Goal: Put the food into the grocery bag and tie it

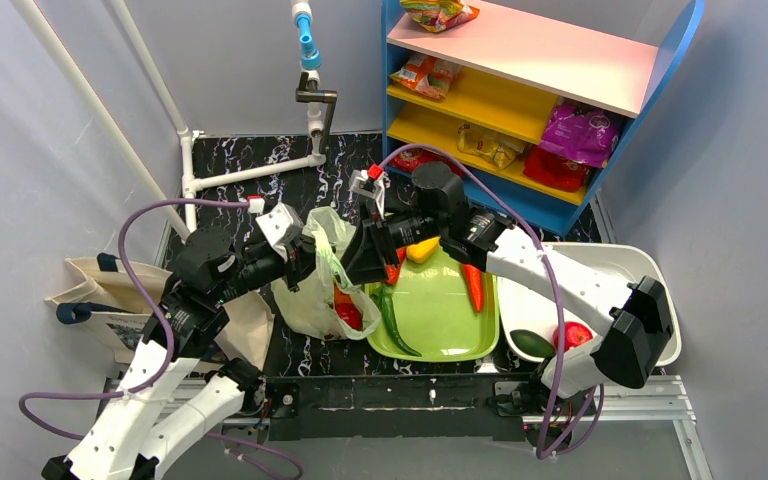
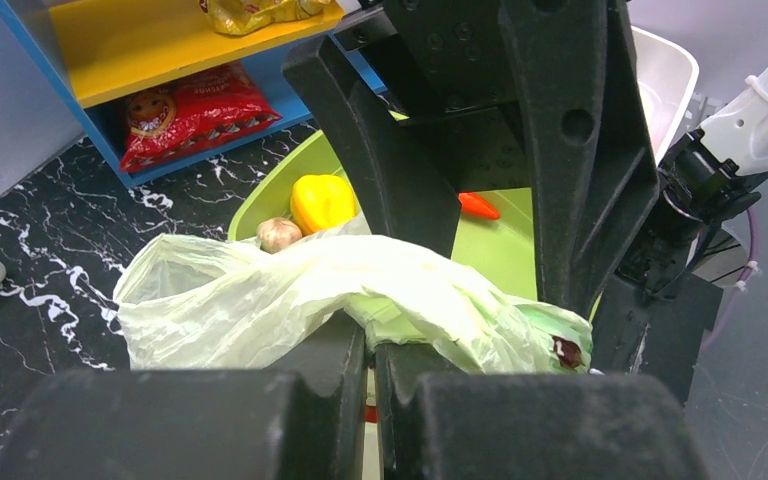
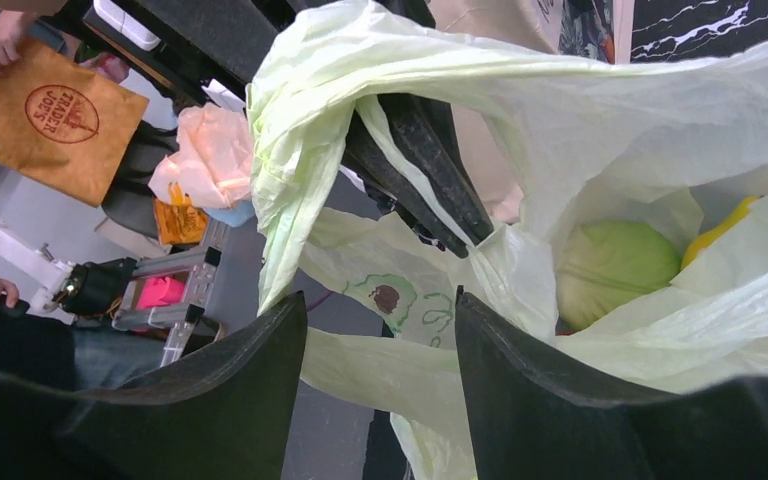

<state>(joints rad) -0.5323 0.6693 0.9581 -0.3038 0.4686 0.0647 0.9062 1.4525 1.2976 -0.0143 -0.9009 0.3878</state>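
The pale-green grocery bag stands left of the green tray. My left gripper is shut on its rim; in the left wrist view the plastic is pinched between the jaws. My right gripper is open at the bag's right side. In the right wrist view a strip of the bag runs between the spread fingers. A green cabbage and something yellow lie inside the bag. A red tomato shows through the plastic.
The green tray holds a carrot, a green chilli and a yellow pepper. A white bin at the right holds red and green produce. A blue shelf with snack packets stands behind. A beige tote lies left.
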